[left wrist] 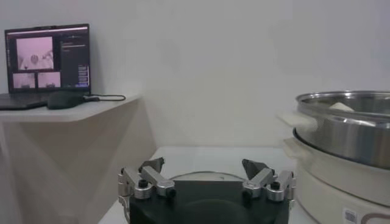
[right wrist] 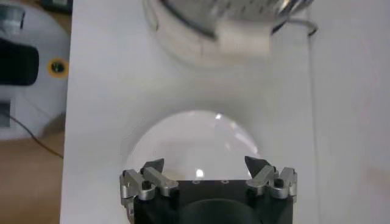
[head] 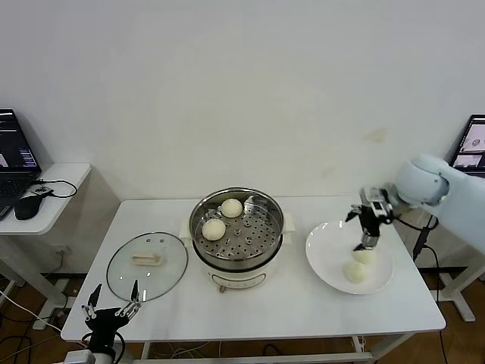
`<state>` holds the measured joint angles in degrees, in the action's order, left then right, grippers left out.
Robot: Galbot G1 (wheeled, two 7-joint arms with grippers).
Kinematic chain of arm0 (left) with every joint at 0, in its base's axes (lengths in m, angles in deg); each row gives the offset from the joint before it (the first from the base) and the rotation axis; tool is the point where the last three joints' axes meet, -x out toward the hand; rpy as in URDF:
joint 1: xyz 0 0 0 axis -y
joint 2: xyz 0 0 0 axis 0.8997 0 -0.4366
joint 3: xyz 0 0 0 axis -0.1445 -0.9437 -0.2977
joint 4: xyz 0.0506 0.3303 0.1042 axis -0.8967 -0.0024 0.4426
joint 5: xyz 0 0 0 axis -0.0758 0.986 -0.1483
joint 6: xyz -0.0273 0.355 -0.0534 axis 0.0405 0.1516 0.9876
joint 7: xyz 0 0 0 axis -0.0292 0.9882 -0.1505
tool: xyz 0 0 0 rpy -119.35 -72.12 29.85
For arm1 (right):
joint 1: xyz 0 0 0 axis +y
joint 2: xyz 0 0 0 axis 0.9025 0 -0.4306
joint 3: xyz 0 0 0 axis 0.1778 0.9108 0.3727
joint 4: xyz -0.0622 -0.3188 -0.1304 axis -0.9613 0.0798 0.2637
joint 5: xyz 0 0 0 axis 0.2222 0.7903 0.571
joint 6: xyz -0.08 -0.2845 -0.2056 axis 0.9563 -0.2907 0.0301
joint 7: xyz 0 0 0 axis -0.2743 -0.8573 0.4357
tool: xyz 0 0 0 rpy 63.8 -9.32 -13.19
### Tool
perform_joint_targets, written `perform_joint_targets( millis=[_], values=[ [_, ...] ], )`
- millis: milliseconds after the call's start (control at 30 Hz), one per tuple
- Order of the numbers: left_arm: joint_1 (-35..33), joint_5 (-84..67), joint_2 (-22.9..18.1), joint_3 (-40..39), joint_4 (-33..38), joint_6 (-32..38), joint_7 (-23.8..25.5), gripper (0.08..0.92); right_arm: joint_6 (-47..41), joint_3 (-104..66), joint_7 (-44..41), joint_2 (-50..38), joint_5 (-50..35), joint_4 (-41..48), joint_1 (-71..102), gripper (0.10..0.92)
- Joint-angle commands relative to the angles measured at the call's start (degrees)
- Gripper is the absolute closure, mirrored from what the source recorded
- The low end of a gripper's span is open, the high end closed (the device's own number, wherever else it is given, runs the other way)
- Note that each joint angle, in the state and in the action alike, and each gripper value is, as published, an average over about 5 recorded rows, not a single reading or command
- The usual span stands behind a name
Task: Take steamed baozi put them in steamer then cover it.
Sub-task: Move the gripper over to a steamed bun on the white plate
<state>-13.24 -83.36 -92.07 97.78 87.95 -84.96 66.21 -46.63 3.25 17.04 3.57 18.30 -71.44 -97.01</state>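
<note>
Right tool [head: 366, 246] open-jawed above plate [head: 326, 262], near its rim.

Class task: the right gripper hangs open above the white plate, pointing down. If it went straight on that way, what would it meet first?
Most likely a bare part of the plate; exact depth is unclear.

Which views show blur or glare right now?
Right wrist view: the shiny steel steamer on its white pot base is smeared by motion blur, and a small glare spot sits on the flat white round plate. Head view: sharp, evenly lit. Left wrist view: soft throughout.
</note>
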Motion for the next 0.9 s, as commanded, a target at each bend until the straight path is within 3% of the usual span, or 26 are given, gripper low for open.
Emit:
perform_joint_targets(
  millis=[33, 900],
  values=[
    [-0.35, 0.16, -0.4, 0.38, -0.01, -0.01, -0.06, 0.177, 7.76, -11.92, 0.16, -2.23, 12.34, 4.01, 18.13, 0.203],
    [-0.57, 0.08, -1.18, 1.25, -0.5, 0.22, -0.04, 0.177, 11.13, -14.31, 3.79, 9.99, 17.07, 12.94, 22.23, 0.212]
  ],
)
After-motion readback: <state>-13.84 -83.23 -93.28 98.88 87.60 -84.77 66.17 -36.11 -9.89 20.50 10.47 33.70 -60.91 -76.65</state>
